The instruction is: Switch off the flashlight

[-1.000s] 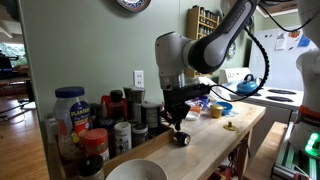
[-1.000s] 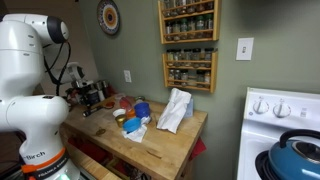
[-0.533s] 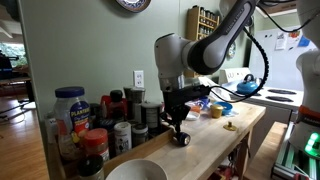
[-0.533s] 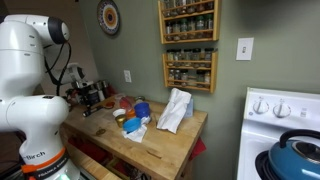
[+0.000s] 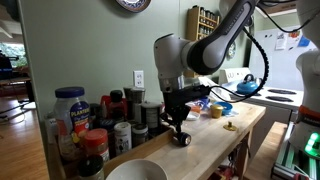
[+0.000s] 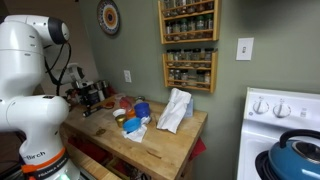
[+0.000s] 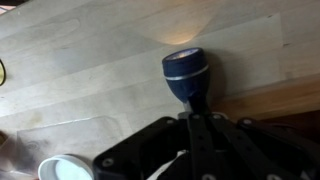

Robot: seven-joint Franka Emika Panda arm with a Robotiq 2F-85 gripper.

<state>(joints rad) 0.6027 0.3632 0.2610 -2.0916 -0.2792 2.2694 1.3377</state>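
The flashlight (image 7: 186, 72) lies on the wooden counter (image 7: 80, 70), its dark round head pointing away from me. A pale patch of light (image 7: 185, 28) glows on the wood in front of its head. My gripper (image 7: 196, 120) is directly over the flashlight's neck, with its fingers together, and it hides the rear of the body. In an exterior view the gripper (image 5: 178, 126) points straight down just above the flashlight (image 5: 181, 139). In an exterior view the gripper (image 6: 88, 103) is low over the counter's far end, and the flashlight can be made out there.
Several spice jars (image 5: 95, 135) crowd the counter's wall side. A white bowl (image 5: 135, 171) sits at the near end, with a small yellow object (image 5: 230, 126) and a blue dish (image 5: 221, 108) farther along. A white cloth (image 6: 175, 110) and a stove (image 6: 285, 125) show too.
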